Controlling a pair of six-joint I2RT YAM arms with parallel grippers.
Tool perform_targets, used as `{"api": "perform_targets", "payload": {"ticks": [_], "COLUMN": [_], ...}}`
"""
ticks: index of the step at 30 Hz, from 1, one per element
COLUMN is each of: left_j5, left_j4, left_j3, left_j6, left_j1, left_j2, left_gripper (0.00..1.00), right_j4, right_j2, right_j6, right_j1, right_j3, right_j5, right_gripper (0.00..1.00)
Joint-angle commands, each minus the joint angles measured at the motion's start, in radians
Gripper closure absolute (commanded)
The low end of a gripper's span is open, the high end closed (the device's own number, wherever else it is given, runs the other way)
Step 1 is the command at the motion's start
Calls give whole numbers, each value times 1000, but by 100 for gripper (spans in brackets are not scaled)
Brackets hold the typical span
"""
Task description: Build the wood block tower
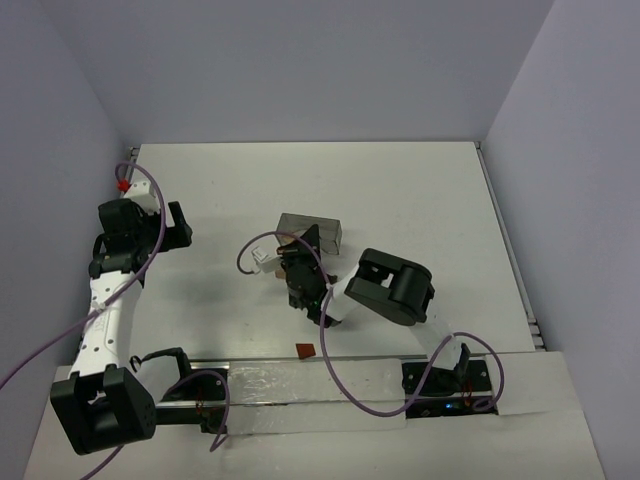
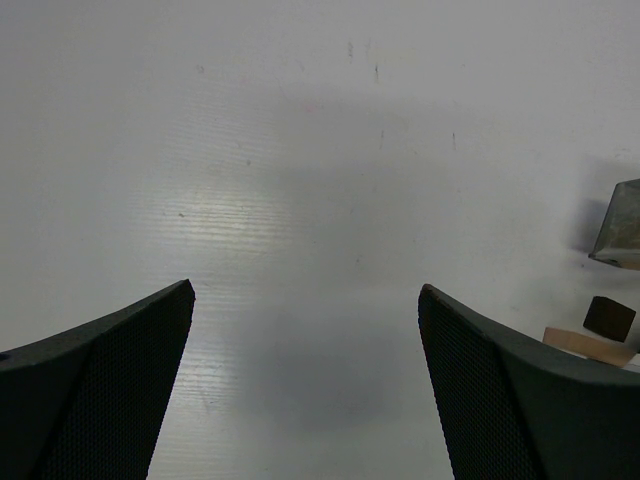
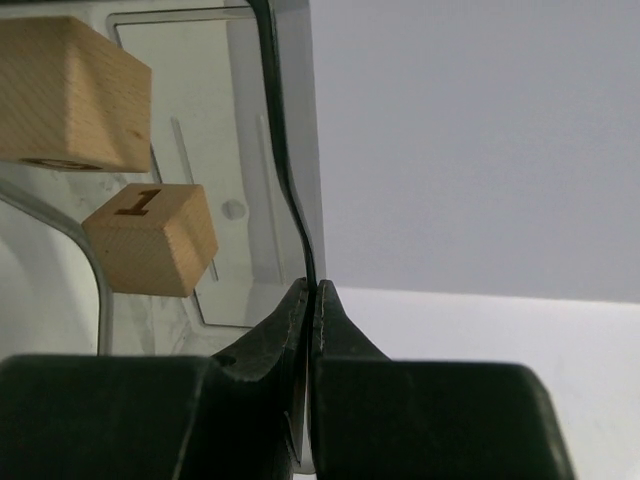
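Wood block tower is not begun; no stack stands anywhere. Left gripper (image 2: 307, 288) hangs wide and empty over the table (image 2: 300, 150). Right gripper (image 3: 312, 290) pinches the bin (image 3: 262, 120) by its wall, two tan blocks (image 3: 150, 240) inside. Likely emptying; next calls for tipping them out.

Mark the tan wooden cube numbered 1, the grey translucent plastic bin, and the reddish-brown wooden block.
Tan wooden cube numbered 1 (image 3: 150, 252): right wrist view, plain side face.
Grey translucent plastic bin (image 3: 290, 100): right wrist view, side wall.
Reddish-brown wooden block (image 1: 304, 350): top external view, upper face.
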Motion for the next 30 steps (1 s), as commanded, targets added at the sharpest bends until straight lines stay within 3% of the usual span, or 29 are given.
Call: {"api": "perform_targets", "payload": {"ticks": [1,4,7,12,16,19,22,24,26,30], "left_j5": [22,23,20,27,20,30,21,30,38,35], "left_j4": [6,16,14,28,16,39,11,23,31,33], "left_j3": [50,41,39,38,41,22,53,35,28,34], "left_j6": [13,9,9,6,15,12,14,16,18,14], "left_j1": [8,8,9,10,8,8,9,9,9,10], "left_j2": [-2,-1,-3,11,-5,-14,7,-5,-10,-4], "left_gripper": [1,1,1,1,1,1,1,1,1,1], "right_j4": [483,488,490,490,487,488,487,486,487,489], "right_j2": [-58,-102,-100,-122,-92,-116,-92,-92,-139,-111], "right_j6": [11,31,9,24,14,8,-6,-18,-4,-19], "right_j1": [-53,-54,-139,-2,-127,-23,-129,-96,-60,-100], "right_j3": [36,-7,45,-51,60,-41,41,57,-51,31], "right_j5": [33,-43,-10,-42,26,-63,-5,-3,-69,-15], "right_gripper": [100,100,100,100,100,100,100,100,100,100]}}
